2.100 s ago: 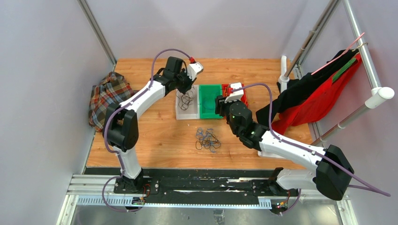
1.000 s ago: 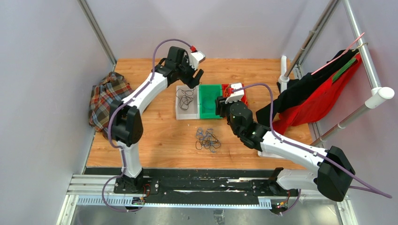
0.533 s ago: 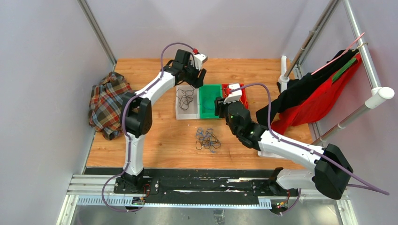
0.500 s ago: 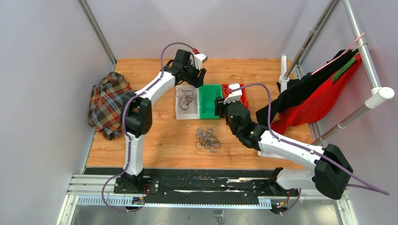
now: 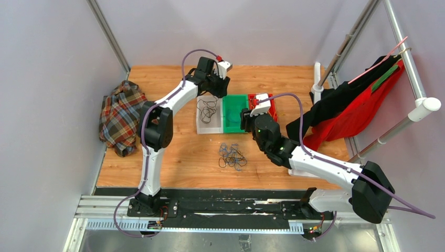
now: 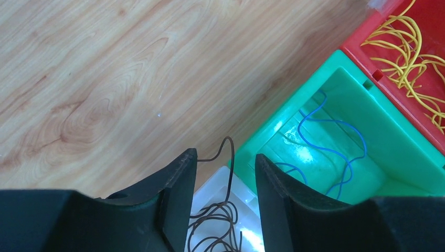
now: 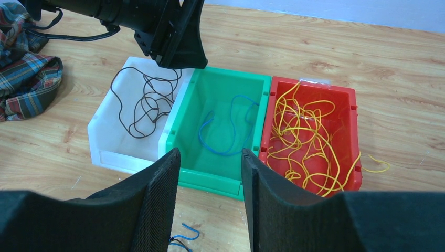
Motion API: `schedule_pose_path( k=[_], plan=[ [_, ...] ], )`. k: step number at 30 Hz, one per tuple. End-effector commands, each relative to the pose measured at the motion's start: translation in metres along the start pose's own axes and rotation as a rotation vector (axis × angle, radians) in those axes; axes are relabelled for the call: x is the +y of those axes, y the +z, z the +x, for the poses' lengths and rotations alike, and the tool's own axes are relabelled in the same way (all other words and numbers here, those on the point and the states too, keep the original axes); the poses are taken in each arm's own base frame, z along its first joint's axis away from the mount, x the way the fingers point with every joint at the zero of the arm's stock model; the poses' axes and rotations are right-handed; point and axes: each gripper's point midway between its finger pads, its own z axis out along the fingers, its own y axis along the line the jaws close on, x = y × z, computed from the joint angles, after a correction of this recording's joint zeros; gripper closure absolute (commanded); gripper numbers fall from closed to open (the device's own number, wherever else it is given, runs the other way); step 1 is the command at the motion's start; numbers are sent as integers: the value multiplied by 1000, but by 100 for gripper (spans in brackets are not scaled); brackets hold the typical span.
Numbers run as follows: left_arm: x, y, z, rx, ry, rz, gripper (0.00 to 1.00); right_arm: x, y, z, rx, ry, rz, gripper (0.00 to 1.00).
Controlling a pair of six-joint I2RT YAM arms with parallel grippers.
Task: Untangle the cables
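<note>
A loose tangle of black and blue cables (image 5: 232, 156) lies on the wooden table in front of three bins. A black cable (image 7: 144, 102) lies in the white bin (image 7: 113, 152), a blue cable (image 7: 231, 126) in the green bin (image 7: 210, 178), and yellow cables (image 7: 304, 136) in the red bin (image 7: 315, 83). My left gripper (image 6: 225, 159) hovers over the white bin's far right corner. It is open, and a loop of the black cable (image 6: 230, 149) rises between its jaws. My right gripper (image 7: 211, 155) is open and empty, just in front of the green bin.
A plaid cloth (image 5: 122, 115) lies at the table's left edge. Red and black garments (image 5: 357, 105) hang on a rack at the right, next to a white post (image 5: 317, 79). One yellow cable end (image 7: 379, 167) trails outside the red bin.
My left arm has swung right, from above the white bin to its far right corner, and its jaws have widened. The right arm has barely moved.
</note>
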Motion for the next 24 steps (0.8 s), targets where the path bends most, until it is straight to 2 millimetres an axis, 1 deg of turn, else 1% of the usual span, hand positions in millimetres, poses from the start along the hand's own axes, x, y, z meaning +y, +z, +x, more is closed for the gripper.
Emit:
schedule_pose_path(
  k=[1, 5, 7, 11, 18, 24],
  plan=[
    [4, 1, -14, -46, -1, -1, 52, -10, -1, -2, -9, 1, 24, 54],
    [6, 4, -13, -49, -3, -7, 59, -10, -2, -3, -12, 3, 23, 56],
    [5, 6, -11, -46, -7, -3, 60, -11, -3, -4, -14, 1, 26, 57],
    [4, 8, -7, -38, -10, 4, 61, -14, -4, -6, -19, -1, 34, 59],
    [2, 7, -5, -36, -9, 14, 61, -18, -3, -9, -23, -1, 43, 61],
    [1, 11, 2, -23, -17, 17, 61, -19, -3, -12, -25, -2, 45, 63]
  ],
)
